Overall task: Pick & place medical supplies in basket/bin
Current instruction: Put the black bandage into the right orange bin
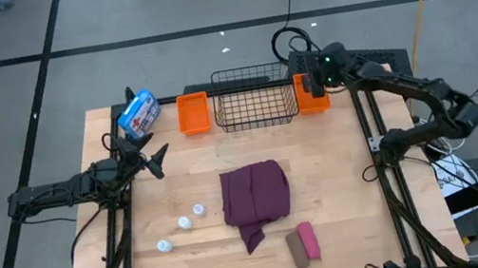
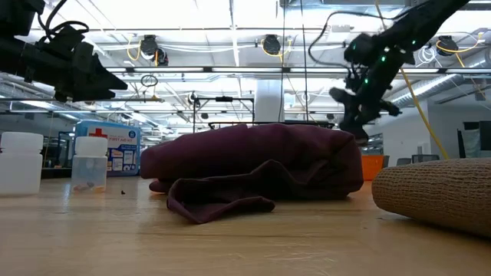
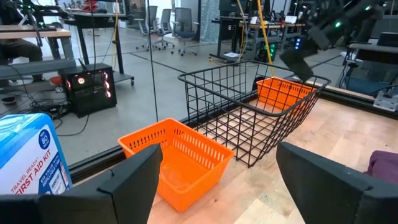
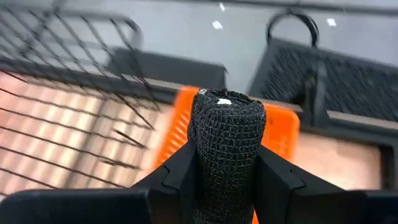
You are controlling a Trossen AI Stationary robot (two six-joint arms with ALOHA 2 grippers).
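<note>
A maroon folded cloth (image 1: 255,198) lies mid-table. Three white vials (image 1: 184,223) stand to its left. A brown roll (image 1: 297,249) and a pink roll (image 1: 309,240) lie near the front edge. The black wire basket (image 1: 254,98) stands at the far edge between two orange bins (image 1: 193,112) (image 1: 307,100). My right gripper (image 1: 310,79) is above the right orange bin (image 4: 283,134), shut on a black roll (image 4: 227,149). My left gripper (image 1: 149,158) is open and empty at the table's left, near the blue-and-white pouch (image 1: 138,114). My right gripper pinches the black roll between its two fingers (image 4: 180,171), which press its two opposite curved sides (image 4: 202,155). The roll's end (image 4: 228,102) sticks out past the fingertips. It is lifted clear, above the right orange bin.
The blue-and-white first-aid pouch (image 3: 31,158) stands at the far left corner beside the left orange bin (image 3: 174,162). Bare wood lies between the cloth and the basket. The table's frame rails run along both sides.
</note>
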